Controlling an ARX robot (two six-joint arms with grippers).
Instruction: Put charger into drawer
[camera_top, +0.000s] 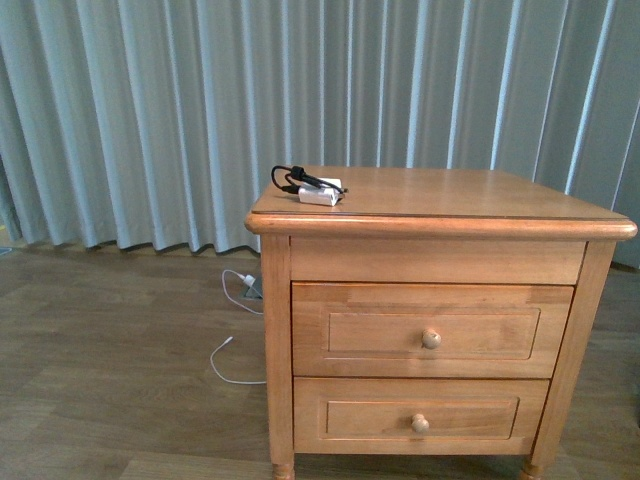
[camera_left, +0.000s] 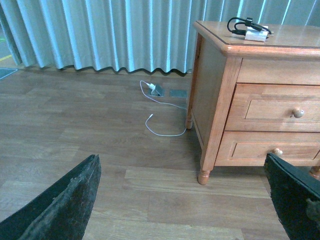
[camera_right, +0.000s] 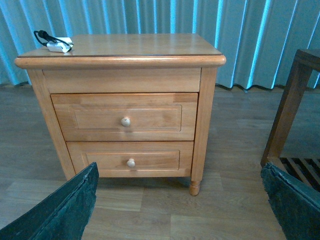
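Charger (camera_top: 320, 195) sits untouched; left hand (camera_left: 181, 157), right hand (camera_right: 179, 166) wide open.

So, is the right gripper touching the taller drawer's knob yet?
Apart. The right wrist view shows the right gripper well back, with floor between its fingers and the knob of the drawer.

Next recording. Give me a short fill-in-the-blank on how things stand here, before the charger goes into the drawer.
1. The charger lies on the nightstand's ____.
2. The taller drawer is ____.
3. The shorter drawer sits ____ the taller one.
4. The white cable lies on the ____.

Missing words: top; shut; below; floor.
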